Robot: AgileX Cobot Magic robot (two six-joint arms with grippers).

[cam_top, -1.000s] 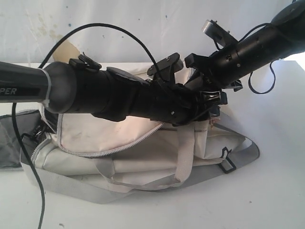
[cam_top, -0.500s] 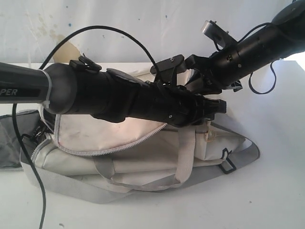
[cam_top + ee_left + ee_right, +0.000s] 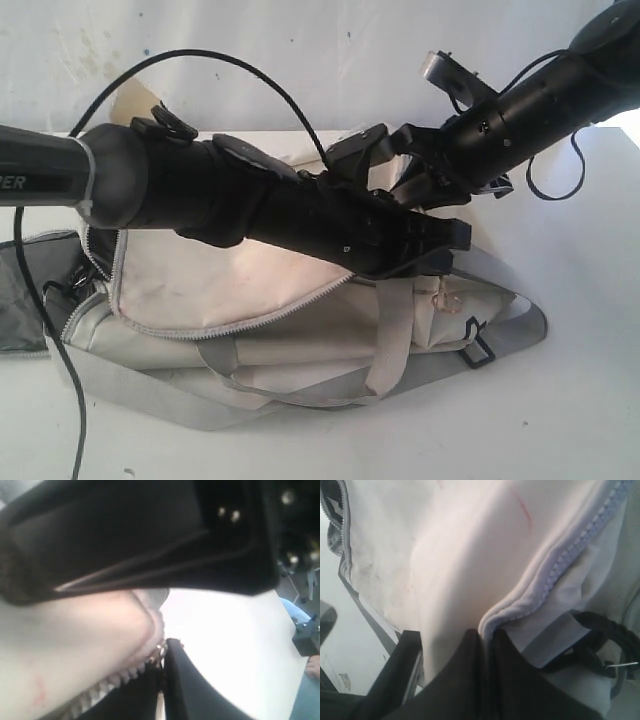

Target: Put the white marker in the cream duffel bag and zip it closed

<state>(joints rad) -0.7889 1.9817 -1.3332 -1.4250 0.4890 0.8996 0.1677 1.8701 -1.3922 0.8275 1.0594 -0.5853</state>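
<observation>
One cream duffel bag (image 3: 200,285), two arms (both clenched): left end effector (image 3: 162,652) on its zipper pull (image 3: 160,648), right end effector (image 3: 485,632) pinching its flap

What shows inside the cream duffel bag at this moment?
Nothing of the inside: the cream duffel bag has its flap lying over the opening, with the left arm crossing above. Only grey lining shows at one end. No white marker is visible.

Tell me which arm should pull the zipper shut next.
Left, probably: the left claw pinches the zipper pull of the cream duffel bag; the right claw merely clamps the flap's edge.
</observation>
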